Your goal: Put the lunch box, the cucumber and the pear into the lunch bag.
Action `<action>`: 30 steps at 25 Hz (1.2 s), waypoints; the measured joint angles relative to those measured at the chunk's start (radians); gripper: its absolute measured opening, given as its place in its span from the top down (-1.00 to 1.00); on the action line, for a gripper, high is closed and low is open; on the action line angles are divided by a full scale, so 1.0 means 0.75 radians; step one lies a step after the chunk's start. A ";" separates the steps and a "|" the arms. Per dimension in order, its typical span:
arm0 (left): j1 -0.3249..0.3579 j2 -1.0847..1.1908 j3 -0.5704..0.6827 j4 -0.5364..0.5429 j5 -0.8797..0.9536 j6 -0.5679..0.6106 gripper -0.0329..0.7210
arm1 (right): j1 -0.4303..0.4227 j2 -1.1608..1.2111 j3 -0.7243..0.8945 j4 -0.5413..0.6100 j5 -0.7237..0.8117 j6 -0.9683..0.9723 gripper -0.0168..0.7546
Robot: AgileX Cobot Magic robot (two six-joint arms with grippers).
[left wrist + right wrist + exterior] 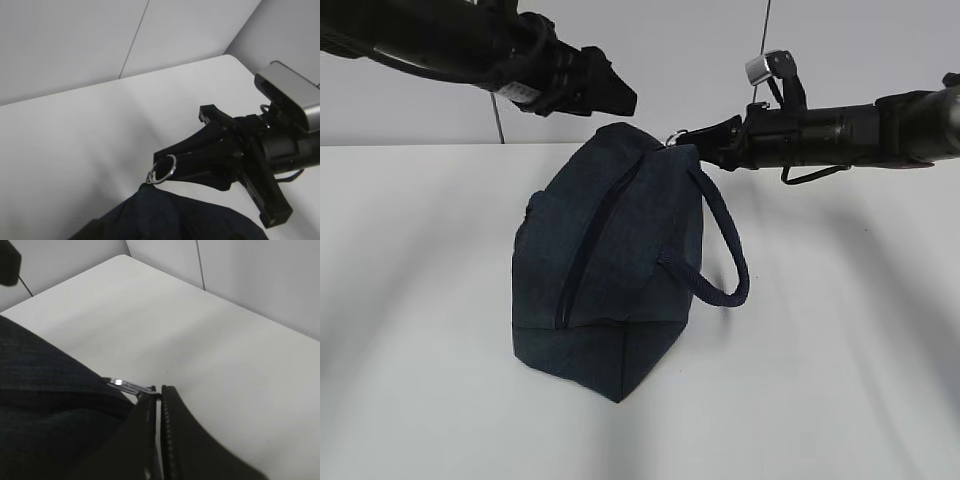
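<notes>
Basically nothing visible says packing is under way. The lunch bag sits on the white tabletop roughly mid-scene, standing upright, zip line running down the face toward the camera and looking closed along what I can see. One loop handle droops out to the right.

My right hand is at the bag's far top corner, fingers pressed together with only a thin slit between them in its wrist view, and the silver ring pull sits right at the tips. It looks pinched there, so I'd call it clenched on the ring. From the left wrist view the same ring shows at the dark fingertips, attached to the bag's corner.

My left hand hangs above and behind the bag, well apart from it, touching nothing. Its own camera doesn't show its fingers, but it's partly open, not clenched.

Lunch box, cucumber, pear: none on view anywhere. Whether they're inside the bag or just off frame, can't tell.

My read: I'm at the zip step, either opening before loading or closing after. If opening, all three items remain to go in; if closing, nearly done.
</notes>
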 joint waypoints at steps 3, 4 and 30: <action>-0.020 0.047 -0.026 0.005 0.026 0.000 -0.24 | 0.000 0.000 0.000 0.000 0.000 0.002 0.96; -0.025 0.057 -0.029 0.006 0.026 0.000 -0.24 | 0.000 0.000 0.000 0.000 0.000 0.002 0.96; -0.036 0.092 -0.052 -0.069 0.112 0.192 0.85 | 0.008 -0.003 0.000 -0.096 -0.195 0.002 0.96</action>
